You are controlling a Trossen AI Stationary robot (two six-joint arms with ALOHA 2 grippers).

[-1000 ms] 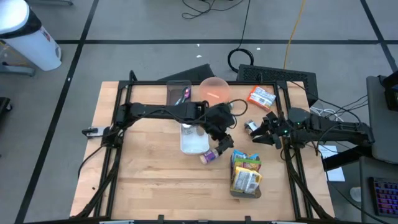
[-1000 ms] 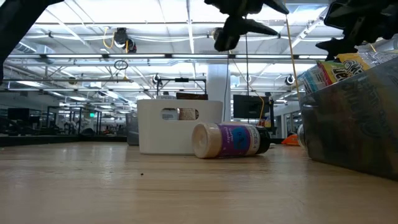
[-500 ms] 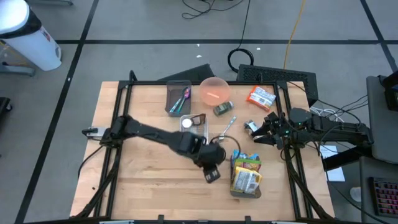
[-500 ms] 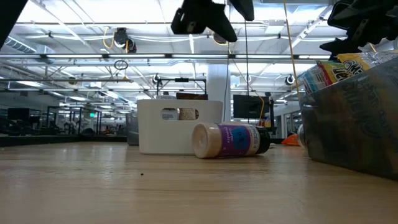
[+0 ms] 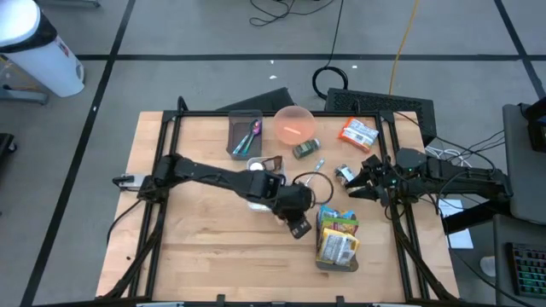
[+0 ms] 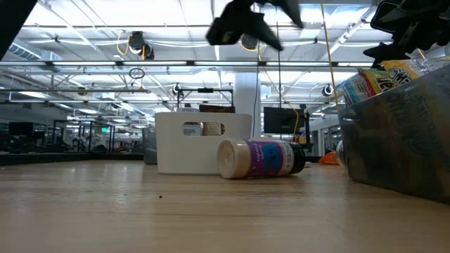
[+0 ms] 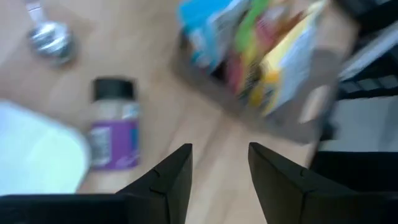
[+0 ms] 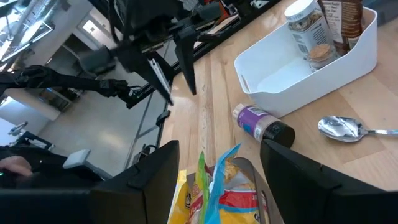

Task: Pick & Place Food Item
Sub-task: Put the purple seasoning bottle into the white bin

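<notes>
The lower left of the table (image 5: 196, 256) is left bare in the high view. The centre is crowded by a white bin (image 5: 258, 189), a toppled purple-labelled bottle (image 6: 260, 158) and the snack-filled container (image 5: 338, 241) at lower right.

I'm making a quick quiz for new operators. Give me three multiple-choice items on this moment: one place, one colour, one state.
1. Where is the left gripper?
A. above the table beside the snack bin
B. over the pink bowl
C. off the table

2. What colour is the spice bottle label?
A. green
B. purple
C. red

3. How does the spice bottle lie?
A. upright
B. inside the white tub
C. on its side

Key: A, the high view shows it there; B, the low view shows purple; C, it lies flat on the wood.
</notes>
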